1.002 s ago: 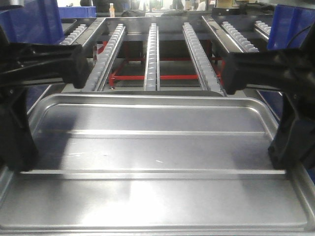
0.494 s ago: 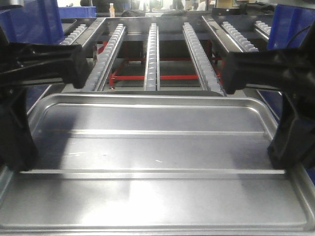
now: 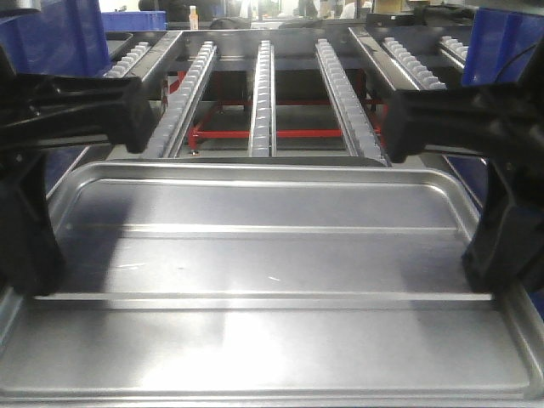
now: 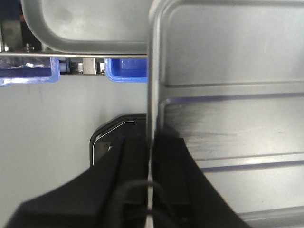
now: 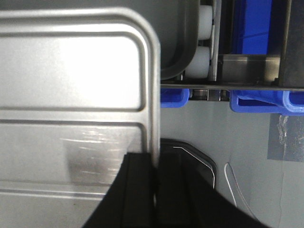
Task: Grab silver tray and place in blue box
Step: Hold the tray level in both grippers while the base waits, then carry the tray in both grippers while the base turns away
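Hardly anything has moved over the last second: tray and both arms sit almost where they were, so likely a steady carry or a pause.

Left gripper (image 4: 151, 156): fingers pressed together on the left short rim of the silver tray (image 3: 272, 255), one finger outside the rim, one inside on the flat bottom. Gripping the edge keeps the tray level.

The tray spans from one gripper to the other, its ridges running across. Bare floor shows below both wrists, so it looks lifted off any support. Beyond its far rim stands the roller rack (image 3: 263, 85), with a deeper metal pan (image 4: 85, 23) on it ahead of the left fingers.

Right gripper (image 5: 156, 164): mirrors the left, pinching the opposite rim. Opposed end grips stop the tray tilting.

Blue plastic shows at both upper corners of the front view, but I cannot tell which piece is the blue box. Placing is not yet done.
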Motion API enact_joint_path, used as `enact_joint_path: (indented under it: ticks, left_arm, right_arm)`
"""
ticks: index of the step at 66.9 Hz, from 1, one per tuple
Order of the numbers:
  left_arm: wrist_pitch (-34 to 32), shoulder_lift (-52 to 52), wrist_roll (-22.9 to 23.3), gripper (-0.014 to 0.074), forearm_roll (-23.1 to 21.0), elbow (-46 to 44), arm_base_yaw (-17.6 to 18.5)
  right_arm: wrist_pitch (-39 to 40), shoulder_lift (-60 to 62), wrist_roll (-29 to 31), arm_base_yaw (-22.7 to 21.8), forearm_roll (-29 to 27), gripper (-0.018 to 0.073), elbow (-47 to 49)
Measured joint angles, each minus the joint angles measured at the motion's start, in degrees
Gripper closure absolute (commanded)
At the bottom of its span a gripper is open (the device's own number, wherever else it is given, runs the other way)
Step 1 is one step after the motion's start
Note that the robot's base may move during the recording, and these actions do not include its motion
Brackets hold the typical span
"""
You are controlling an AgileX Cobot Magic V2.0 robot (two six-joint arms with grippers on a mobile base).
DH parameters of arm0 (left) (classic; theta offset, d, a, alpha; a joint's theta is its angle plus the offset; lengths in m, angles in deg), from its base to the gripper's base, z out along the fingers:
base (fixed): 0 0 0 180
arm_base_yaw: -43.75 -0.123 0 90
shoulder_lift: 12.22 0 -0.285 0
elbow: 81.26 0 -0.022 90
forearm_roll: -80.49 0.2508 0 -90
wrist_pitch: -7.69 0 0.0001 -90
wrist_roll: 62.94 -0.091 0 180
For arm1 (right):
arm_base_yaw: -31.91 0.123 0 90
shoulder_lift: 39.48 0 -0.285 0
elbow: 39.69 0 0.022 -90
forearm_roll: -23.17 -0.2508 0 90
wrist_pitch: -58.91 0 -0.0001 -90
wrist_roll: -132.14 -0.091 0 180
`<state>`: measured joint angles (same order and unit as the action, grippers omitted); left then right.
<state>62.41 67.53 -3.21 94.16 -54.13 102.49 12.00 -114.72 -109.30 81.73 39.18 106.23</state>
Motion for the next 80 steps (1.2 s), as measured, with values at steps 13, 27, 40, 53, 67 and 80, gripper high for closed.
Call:
enact_joint_path:
  ticks: [13, 27, 40, 53, 67, 80]
  left_arm:
    - [0.0, 0.0, 0.0, 0.061, 0.0, 0.0, 0.0]
    - [0.1, 0.0, 0.0, 0.061, 0.2, 0.0, 0.0]
    - [0.2, 0.0, 0.0, 0.061, 0.2, 0.0, 0.0]
    - [0.2, -0.1, 0.0, 0.061, 0.2, 0.0, 0.0]
    - [0.2, -0.1, 0.0, 0.061, 0.0, 0.0, 0.0]
    - [0.2, -0.1, 0.0, 0.061, -0.1, 0.0, 0.0]
  right_arm:
    - [0.0, 0.0, 0.0, 0.0, 0.0, 0.05, 0.0]
    - [0.3, 0.0, 0.0, 0.0, 0.0, 0.05, 0.0]
    - [0.3, 0.0, 0.0, 0.0, 0.0, 0.05, 0.0]
    - [0.3, 0.0, 0.0, 0.0, 0.0, 0.05, 0.0]
    - [0.3, 0.0, 0.0, 0.0, 0.0, 0.05, 0.0]
    - [0.3, 0.0, 0.0, 0.0, 0.0, 0.05, 0.0]
